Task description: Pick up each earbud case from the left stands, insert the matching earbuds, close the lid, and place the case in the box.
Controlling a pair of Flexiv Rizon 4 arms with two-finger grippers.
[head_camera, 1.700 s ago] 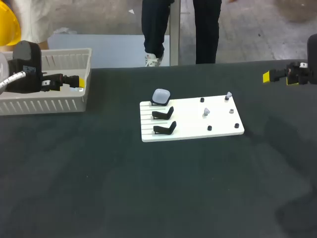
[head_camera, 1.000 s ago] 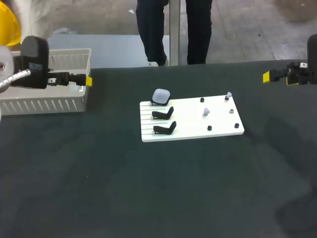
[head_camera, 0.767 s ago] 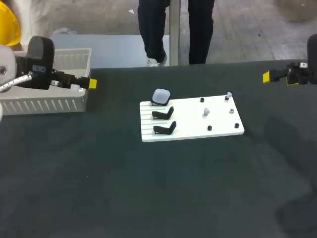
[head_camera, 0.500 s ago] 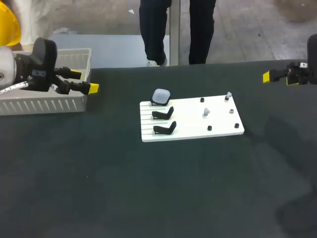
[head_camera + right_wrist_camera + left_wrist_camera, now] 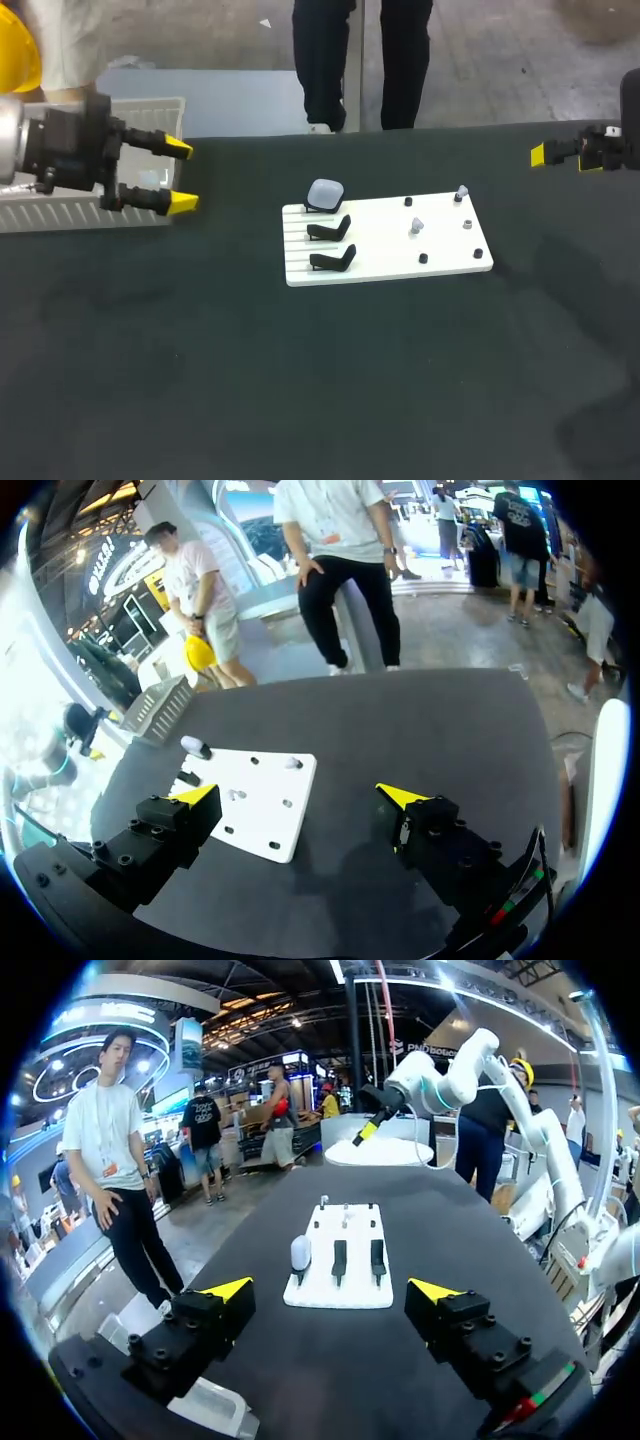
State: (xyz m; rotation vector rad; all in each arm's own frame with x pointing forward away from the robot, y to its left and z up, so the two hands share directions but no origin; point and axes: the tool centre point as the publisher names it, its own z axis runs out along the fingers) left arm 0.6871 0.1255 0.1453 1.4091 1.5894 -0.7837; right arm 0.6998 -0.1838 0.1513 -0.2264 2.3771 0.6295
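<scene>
"Two grippers: what just changed?"
"Left gripper (image 5: 181,177) turned above the box (image 5: 90,215), still spread wide, empty. Right gripper (image 5: 300,796) waits, also wide. One earbud case (image 5: 326,192) sits on the board's (image 5: 450,262) rear stand, likely next."

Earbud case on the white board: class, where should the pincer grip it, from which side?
Grip the earbud case across its rounded upper body, likely from above: it sits propped at a rear corner of the white board, top exposed, empty stands beside it.
</scene>
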